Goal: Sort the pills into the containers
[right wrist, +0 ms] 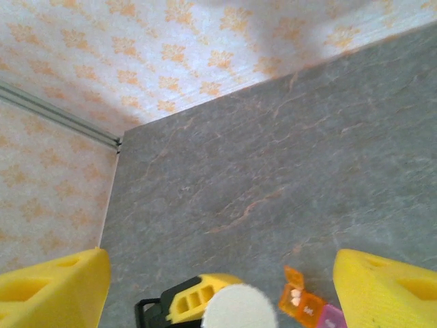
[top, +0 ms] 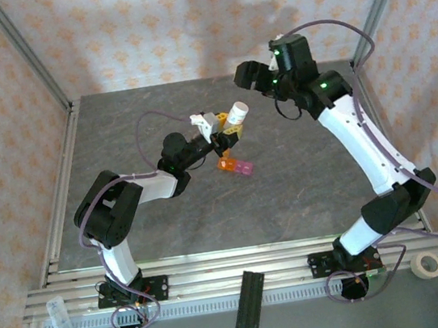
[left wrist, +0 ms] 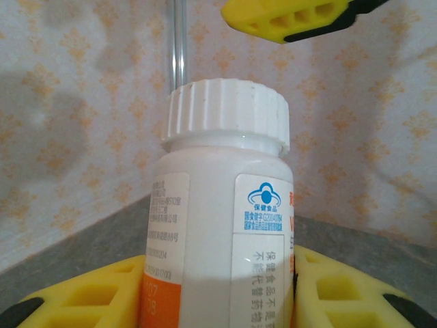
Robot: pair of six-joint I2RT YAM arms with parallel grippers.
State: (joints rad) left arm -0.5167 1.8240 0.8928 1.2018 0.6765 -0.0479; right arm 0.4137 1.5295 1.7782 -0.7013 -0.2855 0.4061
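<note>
Right, the left claw [top: 216,132] clamps the bottle [top: 235,114] round its body, long axis tilting up toward the right claw [top: 247,75]. That one hangs off the cap, jaws wide. The containers [top: 234,164] lie on the worktop [top: 305,193] just beneath, nearer the left arm. The right arm arches in, elbow high.

The grey stone-patterned table [top: 305,193] stood in a booth of cream wallpaper [top: 143,28] with orange flowers, metal posts [top: 28,54] rising at its far corners. Silver rails [top: 234,269] ran along the table's near edge. Beyond that edge lay a black ribbed strip [top: 250,301] near the middle, a roll of pale tape [top: 427,265] toward the right corner, and a small clear plastic box [top: 61,320] toward the left.
</note>
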